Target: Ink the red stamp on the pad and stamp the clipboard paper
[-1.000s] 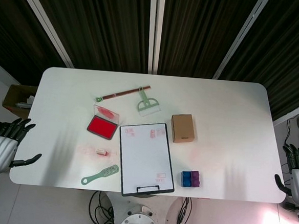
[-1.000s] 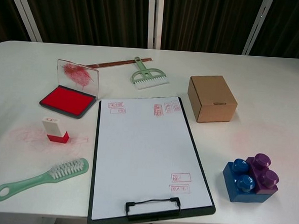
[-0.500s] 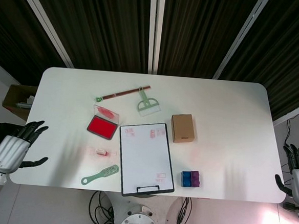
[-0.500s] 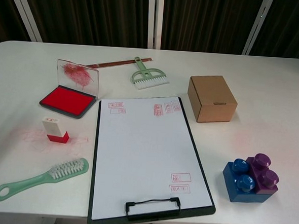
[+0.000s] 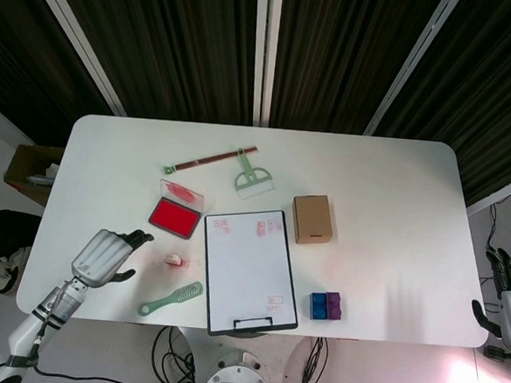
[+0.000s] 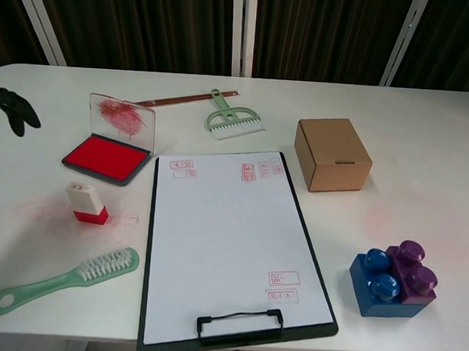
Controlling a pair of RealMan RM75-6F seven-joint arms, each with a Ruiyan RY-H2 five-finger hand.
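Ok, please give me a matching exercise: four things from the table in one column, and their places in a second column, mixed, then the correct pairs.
Things:
1. red stamp
2. ink pad
3. cardboard box
4. toy bricks

Places:
A. right of the clipboard's top end
B. between ink pad and long-handled green brush
C. right of the clipboard's clip end
D. left of the clipboard's top corner, lid up

Pairs: 1-B, 2-D, 3-A, 4-C

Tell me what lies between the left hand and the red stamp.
Nothing: in the head view, only bare, ink-smudged table separates the left hand from the red stamp.
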